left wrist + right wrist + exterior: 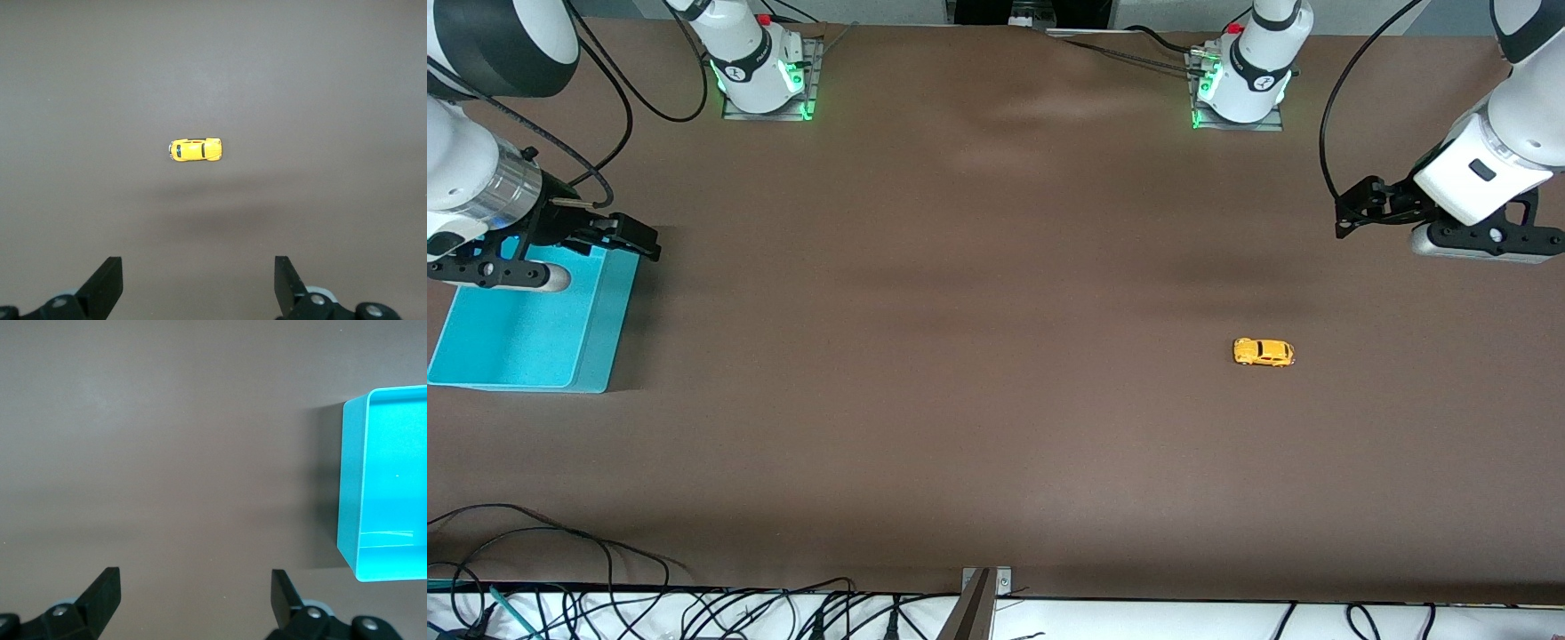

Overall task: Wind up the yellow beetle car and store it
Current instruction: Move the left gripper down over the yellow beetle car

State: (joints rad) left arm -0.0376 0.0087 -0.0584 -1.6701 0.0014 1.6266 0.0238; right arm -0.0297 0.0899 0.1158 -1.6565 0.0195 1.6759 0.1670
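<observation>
The yellow beetle car point(1263, 352) stands on its wheels on the brown table, toward the left arm's end. In the left wrist view the car point(195, 149) lies well ahead of the fingers, apart from them. My left gripper point(1347, 213) hangs in the air over bare table near that end, open and empty; its wrist view shows the left gripper point(198, 287) with a wide gap. My right gripper point(645, 242) hovers open and empty over the table beside the blue bin point(525, 338). Only table shows between the fingers of the right gripper point(195, 600).
The blue bin point(393, 440) is an open turquoise box with nothing inside, at the right arm's end of the table. Both arm bases point(760, 71) point(1240, 84) stand along the table edge farthest from the front camera. Cables point(605, 604) lie along the nearest edge.
</observation>
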